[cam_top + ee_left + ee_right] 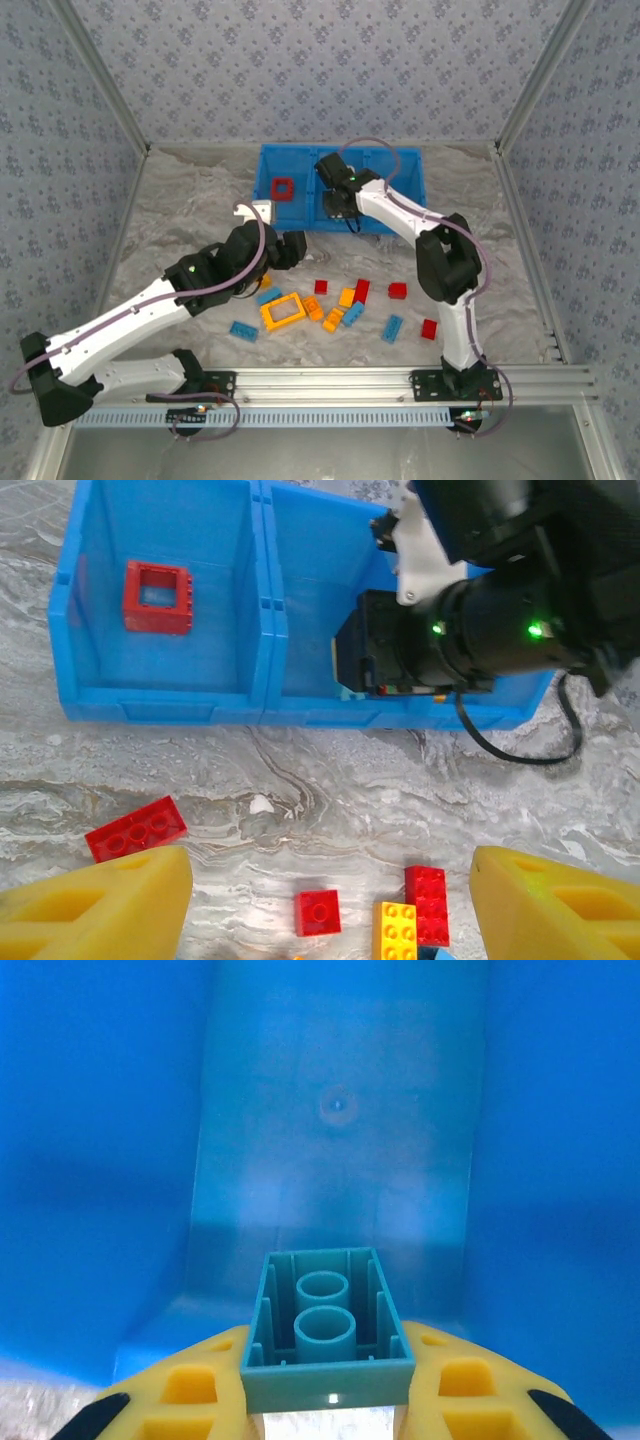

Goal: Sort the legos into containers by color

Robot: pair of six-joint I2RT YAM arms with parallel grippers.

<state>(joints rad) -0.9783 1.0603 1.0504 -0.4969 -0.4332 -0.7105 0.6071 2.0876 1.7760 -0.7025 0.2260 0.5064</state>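
A light blue brick (327, 1345) is pinched between the two yellow fingers (195, 1395) of the right end effector (327, 1385). Its hollow underside faces the wrist camera, showing two round tubes. It hangs over the floor of the middle compartment of the blue tray (400, 165), which has three compartments.

The left compartment holds one red frame (283, 188), lying flat with its opening up. In the left wrist view this frame (157, 597) sits near the middle of its compartment. The right arm's black wrist (480, 630) reaches over the next compartment, with two green lights showing on it.

On the bench (180, 210), in front of the tray, the loose bricks lie spread out, apart from one another or just touching:
- Five red bricks (398, 291).
- Four light blue bricks (393, 328).
- One yellow frame (283, 312).
- At least three small orange bricks (347, 297) beside the yellow frame.

The left end effector (292, 250) hangs above the far-left part of this scatter. Its fingers are spread wide and hold nothing. In its own camera, a long red brick (135, 828), a small red one (317, 912) and a red brick touching an orange one (397, 930) lie below it.
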